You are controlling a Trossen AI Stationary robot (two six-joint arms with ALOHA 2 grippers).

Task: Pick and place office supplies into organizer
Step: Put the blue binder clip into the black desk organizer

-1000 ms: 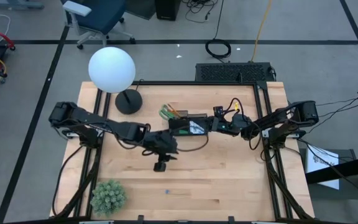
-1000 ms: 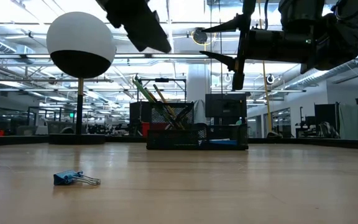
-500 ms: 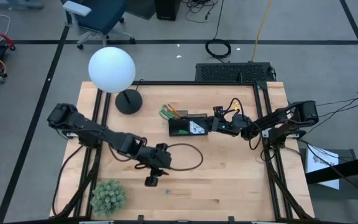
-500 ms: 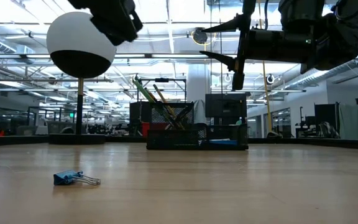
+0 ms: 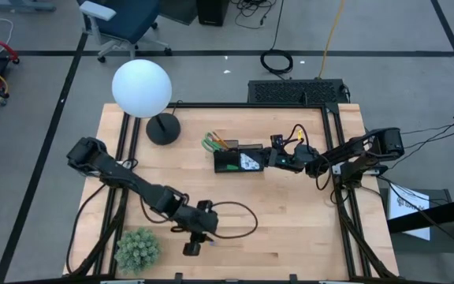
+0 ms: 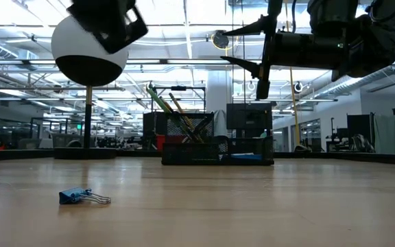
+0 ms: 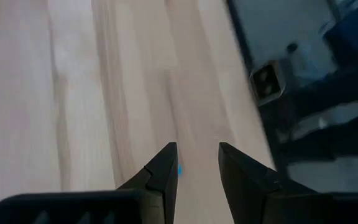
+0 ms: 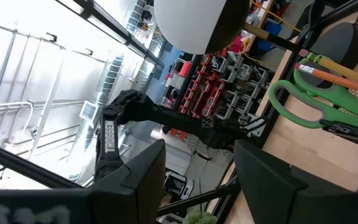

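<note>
tiny blue piece [image 6: 84, 197], wire-handled, lies on pale wood table [image 6: 252, 206].

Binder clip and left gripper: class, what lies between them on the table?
Nothing: in the high view, only bare wood separates the left gripper from the binder clip. The left wrist view shows the same bare wood.

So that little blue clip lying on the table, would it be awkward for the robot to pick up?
Probably somewhat. The blue binder clip lies low and flat on the table, leaving little to grasp. It looks light, so it may slide if nudged. Its thin wire handles might slip between the left gripper fingers.
</note>
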